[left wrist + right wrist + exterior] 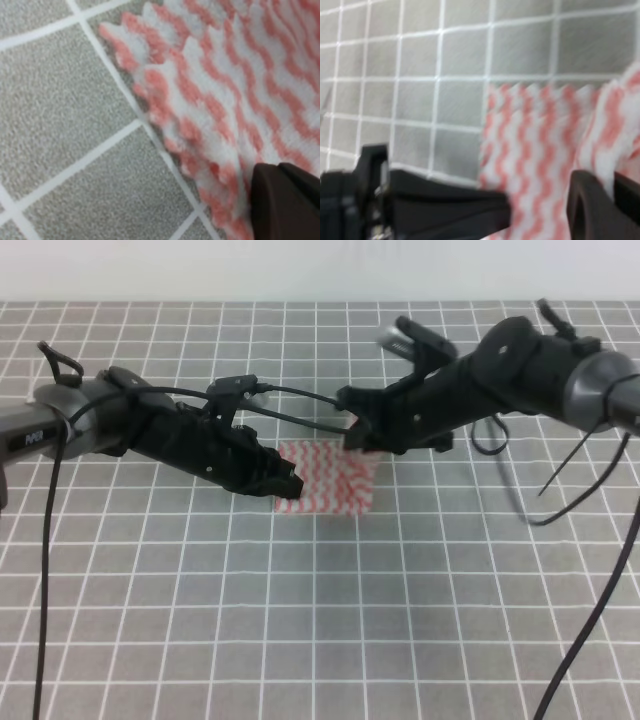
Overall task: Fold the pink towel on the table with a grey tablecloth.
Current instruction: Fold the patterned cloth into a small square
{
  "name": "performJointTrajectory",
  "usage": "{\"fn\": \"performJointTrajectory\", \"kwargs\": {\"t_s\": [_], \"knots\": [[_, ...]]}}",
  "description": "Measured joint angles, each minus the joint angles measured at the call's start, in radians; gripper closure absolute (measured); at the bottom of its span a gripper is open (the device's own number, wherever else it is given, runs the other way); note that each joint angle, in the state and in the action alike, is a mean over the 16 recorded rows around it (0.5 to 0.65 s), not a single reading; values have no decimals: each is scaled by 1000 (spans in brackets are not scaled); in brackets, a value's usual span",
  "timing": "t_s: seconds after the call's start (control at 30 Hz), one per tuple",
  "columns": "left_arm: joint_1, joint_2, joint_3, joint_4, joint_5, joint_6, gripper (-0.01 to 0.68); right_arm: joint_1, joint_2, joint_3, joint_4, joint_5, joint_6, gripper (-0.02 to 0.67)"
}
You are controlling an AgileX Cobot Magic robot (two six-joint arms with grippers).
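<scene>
Left pincer point(285, 483) low at towel's left edge, fingertip touching cloth; cannot tell whether clenched. Right pincer point(357, 436) at far right corner, clenched on raised fold of pink towel point(335, 480). Towel small, pink-white zigzag stripes, pinked edges, lying mid-table on grey grid tablecloth point(300, 620), right side lifted, layers doubled at left edge.

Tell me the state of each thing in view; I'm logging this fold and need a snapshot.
pink towel: lying on the table, partly doubled over, layered edges showing in the left wrist view.
left pincer: at the towel's left edge, low on the cloth; open or shut unclear.
right pincer: at the towel's far right corner, cloth between its fingers.
table with a grey tablecloth: flat, smooth.
</scene>
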Motion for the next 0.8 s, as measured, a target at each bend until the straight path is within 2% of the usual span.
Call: {"fn": "performJointTrajectory", "kwargs": {"t_s": [0.4, 0.8], "knots": [[11, -27, 0, -2, 3, 20, 676, -7, 0, 0, -9, 0, 0, 661], [80, -137, 0, -6, 92, 42, 676, 15, 1, -23, -76, 14, -1, 661]]}}
